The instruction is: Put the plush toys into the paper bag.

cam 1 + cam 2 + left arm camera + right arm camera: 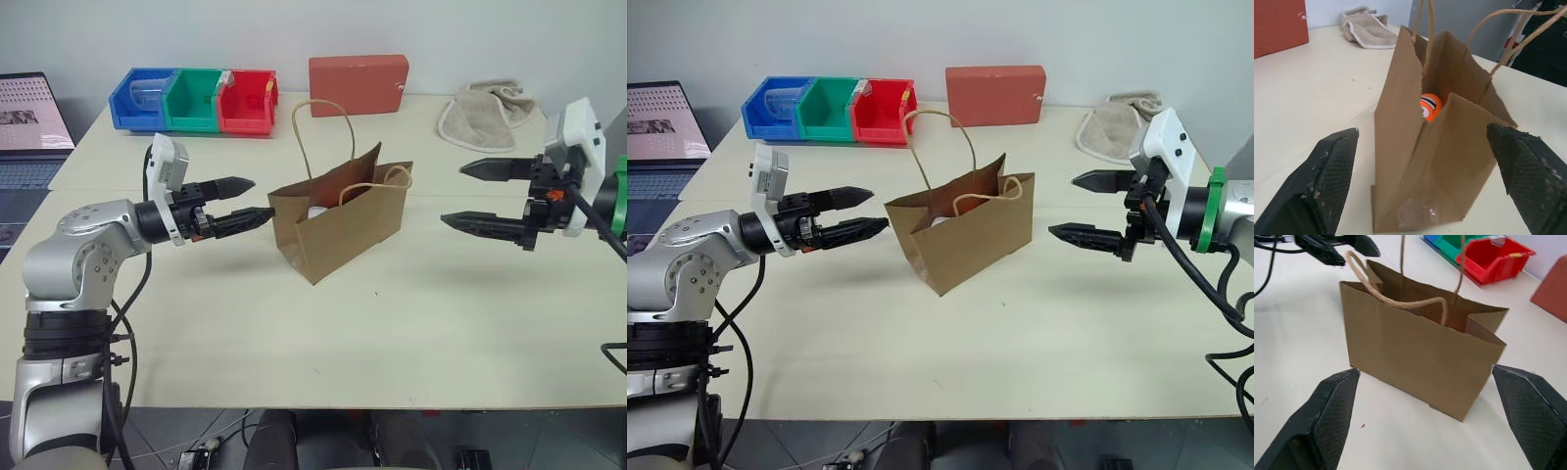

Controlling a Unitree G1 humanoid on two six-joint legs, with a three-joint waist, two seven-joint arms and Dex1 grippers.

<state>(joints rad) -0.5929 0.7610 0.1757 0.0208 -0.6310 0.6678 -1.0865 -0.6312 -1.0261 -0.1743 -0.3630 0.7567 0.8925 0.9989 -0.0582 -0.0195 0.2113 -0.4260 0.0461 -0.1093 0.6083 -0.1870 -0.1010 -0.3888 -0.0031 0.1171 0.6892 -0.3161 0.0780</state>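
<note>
Right now one brown kraft paper bag (343,223) with two looped tan cord handles stands upright at the middle of the cream table (441,333), its mouth open. Two plush toys sit inside it: the round orange plush fruit (1429,106) shows through the open top in the left wrist view, and a sliver of the white egg-shaped plush toy (316,211) peeks above the bag's near wall.

At the bag's nine o'clock, the left gripper (238,203) points level at the bag's end, its two black fingers spread wide and holding nothing, the lower tip just beside the paper. At three o'clock, the right gripper (472,196) faces the bag's other end, a little apart from it, jaws equally wide and empty.

Toward twelve o'clock, at the table's far edge, lies one red rectangular block (359,84). At about eleven o'clock sit three plastic bins in a row: one blue bin (140,100), one green bin (193,100), one red bin (247,102). At about one o'clock lies one beige folded cloth (485,113). One laptop (29,127) sits off at ten o'clock.
</note>
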